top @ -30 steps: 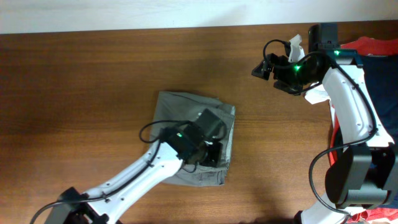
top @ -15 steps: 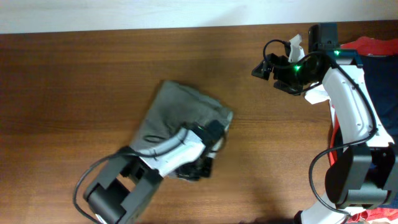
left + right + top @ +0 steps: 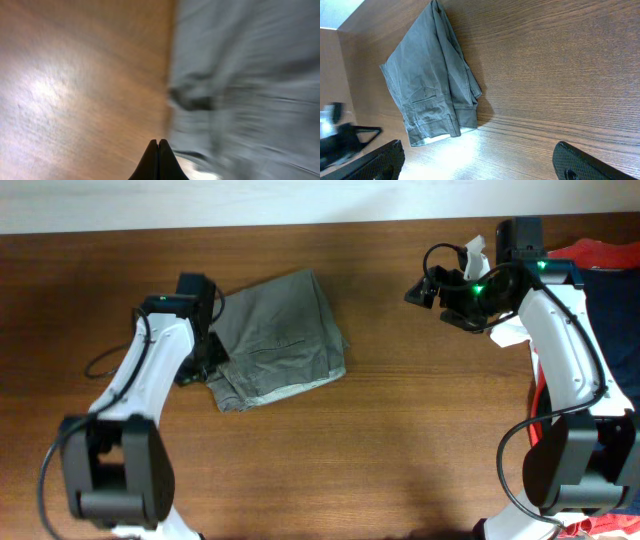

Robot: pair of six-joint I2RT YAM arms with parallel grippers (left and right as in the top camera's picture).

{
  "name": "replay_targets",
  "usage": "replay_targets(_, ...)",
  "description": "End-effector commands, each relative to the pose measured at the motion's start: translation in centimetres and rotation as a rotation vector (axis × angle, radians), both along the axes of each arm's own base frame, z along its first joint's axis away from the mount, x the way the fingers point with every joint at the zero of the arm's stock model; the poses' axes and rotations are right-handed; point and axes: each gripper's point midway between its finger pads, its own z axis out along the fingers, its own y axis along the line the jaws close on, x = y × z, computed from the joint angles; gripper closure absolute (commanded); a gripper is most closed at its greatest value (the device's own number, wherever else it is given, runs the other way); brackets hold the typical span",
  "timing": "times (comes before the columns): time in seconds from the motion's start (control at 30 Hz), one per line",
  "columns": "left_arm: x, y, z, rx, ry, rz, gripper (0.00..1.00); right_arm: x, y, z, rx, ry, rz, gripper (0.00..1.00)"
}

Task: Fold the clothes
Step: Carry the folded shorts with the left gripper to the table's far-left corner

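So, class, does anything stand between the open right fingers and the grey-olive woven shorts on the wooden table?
Nothing visible does. Between the right fingers and the folded grey-olive woven shorts there is only bare brown wooden table. The left arm's fingers are on the far, left side of the shorts, out of that path.

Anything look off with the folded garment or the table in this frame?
The folded grey-olive shorts lie askew, rotated against the edges of the table. In the right wrist view the layers do not line up: a paler inner edge peeks out at one end. Nothing looks spilled or damaged.
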Motion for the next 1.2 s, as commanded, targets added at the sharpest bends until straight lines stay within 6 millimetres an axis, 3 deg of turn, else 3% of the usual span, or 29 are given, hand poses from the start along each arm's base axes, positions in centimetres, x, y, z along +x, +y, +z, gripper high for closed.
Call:
replay_targets(0.0, 0.8, -3.8, 6.0, -0.159, -0.177, -0.053, 0.79, 0.1, -0.1, -0.2, -0.005, 0.002, -0.001, 0.02)
replay_targets(0.03, 0.5, -4.8, 5.8, -0.217, -0.161, -0.061, 0.43, 0.1, -0.1, -0.2, -0.005, 0.002, -0.001, 0.02)
replay_targets(0.07, 0.3, -4.8, 5.3, -0.222, -0.147, -0.061, 0.26, 0.1, -0.1, -0.3, -0.005, 0.003, -0.001, 0.02)
replay_targets(0.1, 0.3, -5.0, 4.5, -0.227, -0.132, -0.060, 0.01, 0.1, -0.1, -0.2, -0.005, 0.002, -0.001, 0.02)
replay_targets(0.23, -0.7, -6.0, -0.6, -0.217, 0.005, -0.078, 0.01, 0.1, -0.1, -0.2, -0.005, 0.002, -0.001, 0.02)
replay_targets(0.43, -2.7, -5.7, -8.3, -0.181, 0.239, -0.055, 0.01, 0.1, -0.1, -0.2, -0.005, 0.002, -0.001, 0.02)
replay_targets(0.57, -2.5, -5.3, -10.0, -0.153, 0.259, -0.057, 0.01, 0.1, -0.1, -0.2, -0.005, 0.002, -0.001, 0.02)
replay_targets(0.6, -2.5, -5.5, -10.4, -0.153, 0.264, -0.072, 0.05, 0.1, -0.1, -0.2, -0.005, 0.002, -0.001, 0.02)
replay_targets(0.63, -2.6, -5.6, -10.6, -0.152, 0.268, -0.078, 0.21, 0.1, -0.1, -0.2, -0.005, 0.002, -0.001, 0.02)
replay_targets(0.67, -2.6, -5.6, -10.7, -0.153, 0.272, -0.092, 0.49, 0.1, -0.1, -0.2, -0.005, 0.002, -0.001, 0.02)
replay_targets(0.7, -2.7, -5.6, -10.7, -0.155, 0.277, -0.093, 0.66, 0.1, -0.1, -0.2, -0.005, 0.002, -0.001, 0.02)
replay_targets(0.77, -3.0, -5.6, -10.6, -0.153, 0.289, -0.091, 0.61, 0.1, -0.1, -0.2, -0.005, 0.002, -0.001, 0.02)
replay_targets(0.83, -3.3, -5.5, -10.7, -0.152, 0.298, -0.090, 0.44, 0.1, -0.1, -0.2, -0.005, 0.002, -0.001, 0.02)
replay_targets(0.87, -3.5, -5.5, -10.8, -0.151, 0.304, -0.090, 0.43, 0.1, -0.1, -0.2, -0.005, 0.002, -0.001, 0.02)
replay_targets(0.9, -3.6, -5.4, -10.9, -0.147, 0.305, -0.090, 0.54, 0.1, -0.1, -0.2, -0.005, 0.002, -0.001, 0.02)
replay_targets(0.93, -3.7, -5.1, -10.9, -0.131, 0.308, -0.091, 0.94, 0.1, -0.1, -0.2, -0.005, 0.002, -0.001, 0.02)
replay_targets(1.07, -3.2, -5.0, -10.6, -0.123, 0.301, -0.145, 0.99, 0.1, -0.1, -0.2, -0.005, 0.002, -0.001, 0.02)
replay_targets(1.17, 0.0, -3.0, -6.8, -0.020, 0.244, -0.150, 0.99, 0.1, -0.1, -0.2, -0.005, 0.002, -0.001, 0.02)
